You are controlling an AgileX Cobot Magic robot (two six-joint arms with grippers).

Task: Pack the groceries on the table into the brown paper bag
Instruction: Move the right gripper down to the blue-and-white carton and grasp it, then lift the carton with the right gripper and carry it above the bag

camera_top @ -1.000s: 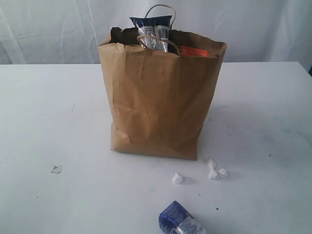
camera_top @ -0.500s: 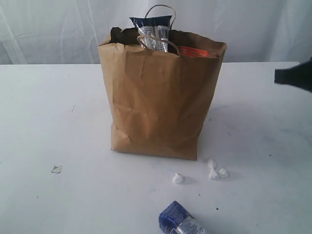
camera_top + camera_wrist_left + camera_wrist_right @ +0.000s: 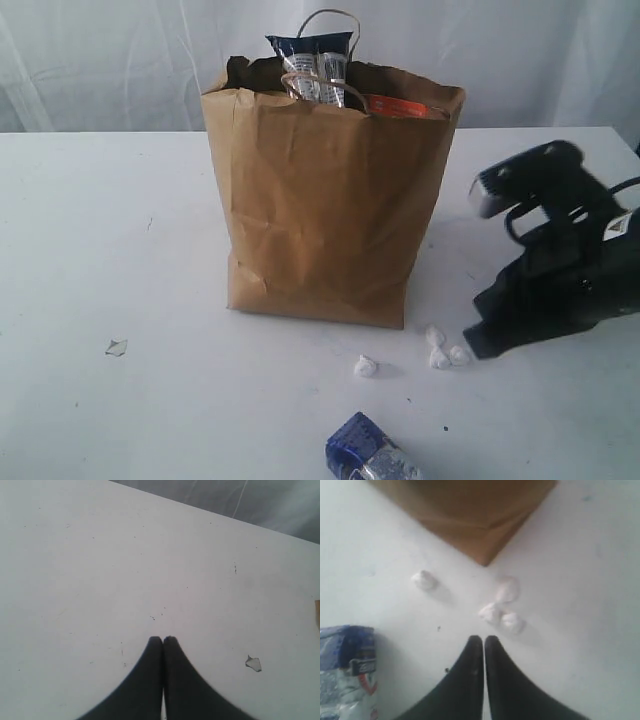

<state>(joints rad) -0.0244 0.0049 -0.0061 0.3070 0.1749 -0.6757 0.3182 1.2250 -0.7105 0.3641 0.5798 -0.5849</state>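
The brown paper bag stands upright mid-table, and its lower corner shows in the right wrist view. A long navy packet and the orange label of a brown pouch stick out of its rim. The small shiny blue packet lies on the white table at the front edge. My right gripper is shut and empty, low over the table right of the bag, beside white lumps. My left gripper is shut over bare table and is out of the exterior view. The jar, bottle and tub are hidden.
Several small white crumpled lumps lie by the bag's front right corner, with one more apart to the left. A small torn clear scrap lies front left. A white curtain hangs behind.
My right arm has come in from the right edge of the exterior view and dropped down toward the white lumps beside the bag. The bag and packets have not moved.
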